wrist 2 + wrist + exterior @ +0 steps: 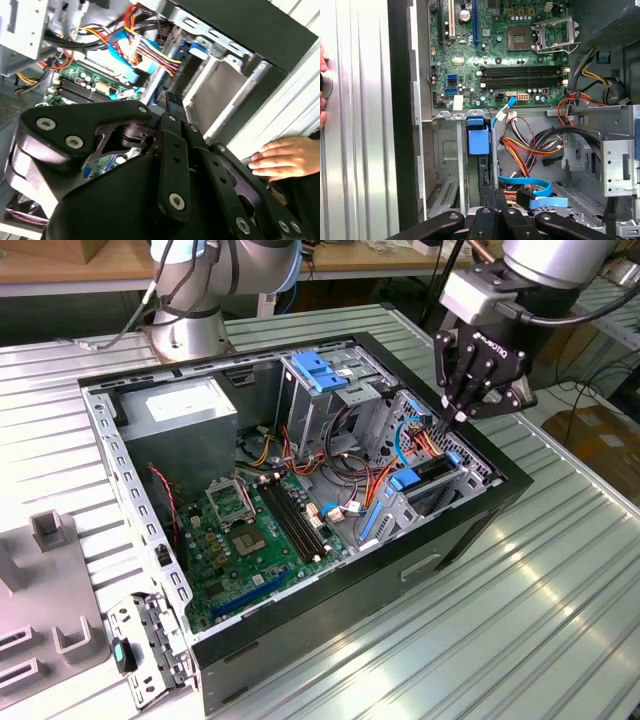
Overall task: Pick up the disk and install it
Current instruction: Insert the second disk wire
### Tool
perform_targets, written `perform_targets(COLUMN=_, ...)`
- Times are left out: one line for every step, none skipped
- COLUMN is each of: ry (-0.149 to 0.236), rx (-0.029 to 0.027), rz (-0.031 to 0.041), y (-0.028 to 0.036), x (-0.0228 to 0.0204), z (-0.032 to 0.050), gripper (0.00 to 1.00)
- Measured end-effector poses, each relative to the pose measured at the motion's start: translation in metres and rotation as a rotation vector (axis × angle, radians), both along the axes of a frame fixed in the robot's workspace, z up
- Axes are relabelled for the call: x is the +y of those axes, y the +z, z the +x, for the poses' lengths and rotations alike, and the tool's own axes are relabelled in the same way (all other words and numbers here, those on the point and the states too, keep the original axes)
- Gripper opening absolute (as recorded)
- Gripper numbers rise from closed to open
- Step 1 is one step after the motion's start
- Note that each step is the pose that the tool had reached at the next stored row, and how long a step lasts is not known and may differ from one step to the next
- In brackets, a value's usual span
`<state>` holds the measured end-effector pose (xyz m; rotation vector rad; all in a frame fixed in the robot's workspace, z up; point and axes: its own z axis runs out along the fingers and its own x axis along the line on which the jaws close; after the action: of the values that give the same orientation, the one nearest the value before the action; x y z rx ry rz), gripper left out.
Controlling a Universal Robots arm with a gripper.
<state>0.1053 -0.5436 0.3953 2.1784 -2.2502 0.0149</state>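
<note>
**Open computer case with the gripper over its front drive bay**

The slatted metal table point(560, 620) carries a black computer case point(470, 530) lying on its side with the cover off. The case holds:

- a green motherboard point(250, 540) on its floor
- a grey power-supply box point(185, 410) in the far corner
- a metal drive cage point(345, 400) topped by a bare blue bracket point(318, 370)
- a bundle of red, yellow and black cables point(530, 145)
- a flat blue cable point(535, 187)

The disk point(432, 472) stands on edge in the drive bay point(415, 505) at the end of the case toward the exterior view's right. Its blue rail tab shows at the bay mouth. In the first wrist view the disk point(484, 170) appears only as a dark strip below that tab, so its label is hidden.

The gripper point(449, 420) hangs directly over the disk. Its fingers are drawn together with no gap visible between the tips, and nothing is clamped between them. Whether the tips touch the disk's upper edge cannot be made out. In both wrist views the gripper's point(170, 102) own black linkage covers the spot.

A person's hand point(282, 157) rests on the table beside the case wall, cut off by the picture's edge.
</note>
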Motion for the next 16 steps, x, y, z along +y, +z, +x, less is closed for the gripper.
perform_targets(ry=0.0, rx=0.0043, rz=0.0, y=0.0, x=0.0025, z=0.0005, gripper=0.11)
perform_targets(ry=0.001, rx=0.0083, rz=0.0002, y=-0.0001, x=0.0044, z=0.0009, gripper=0.11)
perform_targets(ry=0.001, rx=0.012, rz=0.0003, y=0.0, x=0.0062, z=0.0013, gripper=0.11)
perform_targets(ry=0.001, rx=0.0143, rz=0.0001, y=0.0002, x=0.008, z=0.0018, gripper=0.11)
perform_targets(ry=0.002, rx=0.0152, rz=0.0002, y=0.0002, x=0.0113, z=0.0031, gripper=0.11)
perform_targets(ry=0.002, rx=0.0153, rz=0.0001, y=0.0002, x=0.0133, z=0.0037, gripper=0.11)
perform_targets(ry=0.003, rx=0.0154, rz=0.0001, y=0.0002, x=0.0149, z=0.0041, gripper=0.11)
perform_targets(ry=0.003, rx=0.0154, rz=-0.0002, y=0.0002, x=0.0181, z=0.0044, gripper=0.11)
perform_targets(ry=0.003, rx=0.0158, rz=-0.0015, y=0.0001, x=0.0207, z=0.0047, gripper=0.11)
perform_targets(ry=0.003, rx=0.0193, rz=-0.0067, y=0.0003, x=0.0257, z=0.0055, gripper=0.11)
perform_targets(ry=0.003, rx=0.0245, rz=-0.0126, y=0.0002, x=0.0318, z=0.006, gripper=0.11)
perform_targets(ry=0.003, rx=0.0275, rz=-0.0173, y=0.0001, x=0.0344, z=0.0066, gripper=0.11)
perform_targets(ry=0.003, rx=0.0292, rz=-0.0243, y=0.0002, x=0.0366, z=0.007, gripper=0.11)
perform_targets(ry=0.003, rx=0.0306, rz=-0.0331, y=0.0, x=0.0385, z=0.0072, gripper=0.11)
perform_targets(ry=0.003, rx=0.0316, rz=-0.0445, y=-0.0003, x=0.0401, z=0.0075, gripper=0.11)
perform_targets(ry=0.002, rx=0.032, rz=-0.0535, y=-0.0011, x=0.0409, z=0.0079, gripper=0.11)
